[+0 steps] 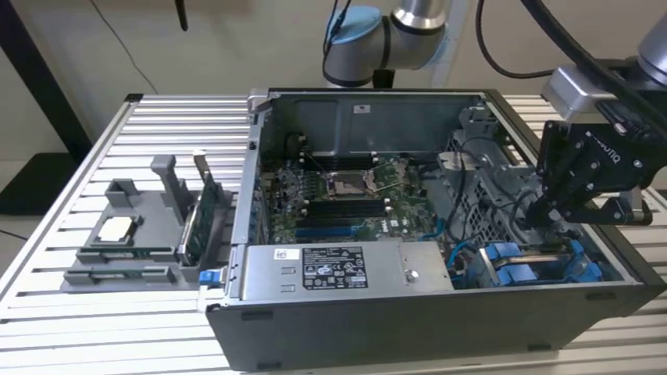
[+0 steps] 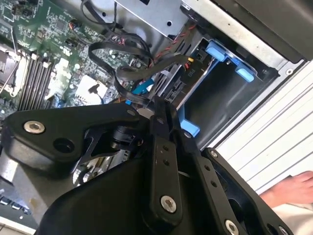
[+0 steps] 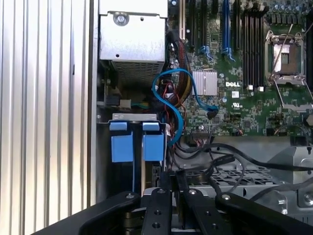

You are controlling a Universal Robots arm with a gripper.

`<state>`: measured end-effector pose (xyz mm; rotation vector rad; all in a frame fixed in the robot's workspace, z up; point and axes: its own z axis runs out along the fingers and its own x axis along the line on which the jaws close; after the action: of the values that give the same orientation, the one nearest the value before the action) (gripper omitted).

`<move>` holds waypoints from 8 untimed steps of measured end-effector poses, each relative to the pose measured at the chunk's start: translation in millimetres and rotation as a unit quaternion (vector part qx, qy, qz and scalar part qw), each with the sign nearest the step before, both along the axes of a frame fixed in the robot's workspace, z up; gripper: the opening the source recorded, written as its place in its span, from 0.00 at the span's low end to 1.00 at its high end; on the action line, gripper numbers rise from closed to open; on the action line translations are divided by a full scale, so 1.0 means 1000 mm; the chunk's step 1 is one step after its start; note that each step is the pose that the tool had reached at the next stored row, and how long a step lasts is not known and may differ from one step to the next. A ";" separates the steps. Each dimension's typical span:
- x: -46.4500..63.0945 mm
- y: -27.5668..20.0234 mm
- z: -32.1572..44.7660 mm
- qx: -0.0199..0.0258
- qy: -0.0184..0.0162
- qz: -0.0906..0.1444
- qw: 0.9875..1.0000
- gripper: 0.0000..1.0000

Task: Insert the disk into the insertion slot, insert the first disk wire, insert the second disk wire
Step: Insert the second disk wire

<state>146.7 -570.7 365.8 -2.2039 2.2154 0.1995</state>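
My black gripper [image 1: 542, 212] reaches down inside the open computer case, just above the insertion slot [image 1: 533, 269] at the exterior view's right. In both wrist views its fingers [image 2: 157, 105] [image 3: 174, 175] are pressed together. A black flat wire [image 2: 122, 73] loops down to the fingertips and appears pinched there. The insertion slot [image 3: 137, 147] holds two bright blue carrier tabs side by side, and in the second wrist view its dark bay with blue rails [image 2: 220, 93] lies just beyond the fingertips. I cannot make out the disk's metal body.
The motherboard [image 1: 344, 195] covers the case floor, with the silver power-supply box [image 1: 333, 269] at the front. A blue cable [image 3: 178, 105] curls beside the bay. A grey parts tray [image 1: 136, 234] and an upright green card [image 1: 203, 215] stand outside. A hand [image 2: 293, 191] rests near the case.
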 end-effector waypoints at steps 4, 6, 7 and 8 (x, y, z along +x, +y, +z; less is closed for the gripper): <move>0.000 0.0000 -0.0005 0.000 0.000 0.000 1.000 0.16; 0.000 0.0000 -0.0006 0.000 0.000 0.000 1.000 0.16; 0.000 0.0000 -0.0006 0.000 0.000 0.000 1.000 0.16; 0.000 0.0000 -0.0006 0.000 0.000 0.000 1.000 0.16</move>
<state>146.7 -570.7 365.3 -2.2038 2.2152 0.1994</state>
